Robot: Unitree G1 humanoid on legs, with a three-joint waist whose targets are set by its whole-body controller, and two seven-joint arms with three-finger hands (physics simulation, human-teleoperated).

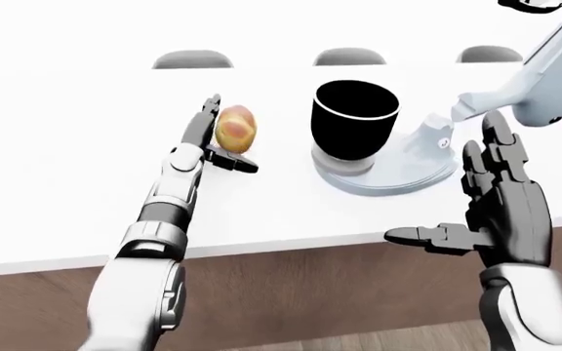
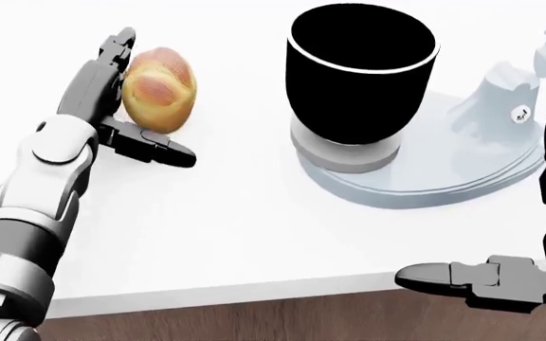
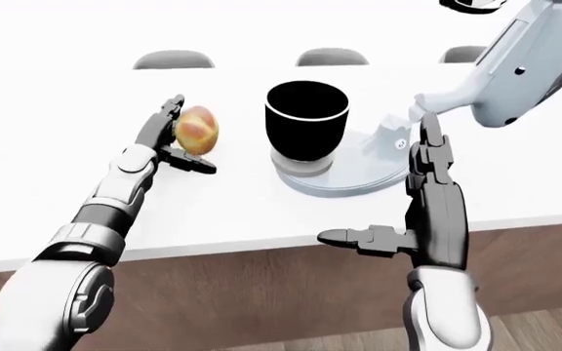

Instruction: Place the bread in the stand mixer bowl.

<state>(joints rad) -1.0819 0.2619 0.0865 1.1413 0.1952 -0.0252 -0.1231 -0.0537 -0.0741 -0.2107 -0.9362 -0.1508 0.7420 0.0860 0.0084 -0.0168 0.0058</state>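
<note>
I am cupping my left hand (image 2: 126, 106), fingers spread wide, against the left side of the golden-brown bread roll (image 2: 160, 89) lying on the white worktop (image 2: 235, 220), ready to close. The black mixer bowl (image 2: 361, 78) is waiting to its right; my right hand (image 1: 501, 212) is hovering open, clear.

A simulated kitchen: a long plain white counter (image 1: 56, 168) with a brown wooden face carries a pale blue stand mixer (image 3: 515, 73) with its black cylindrical bowl (image 2: 360, 78).
</note>
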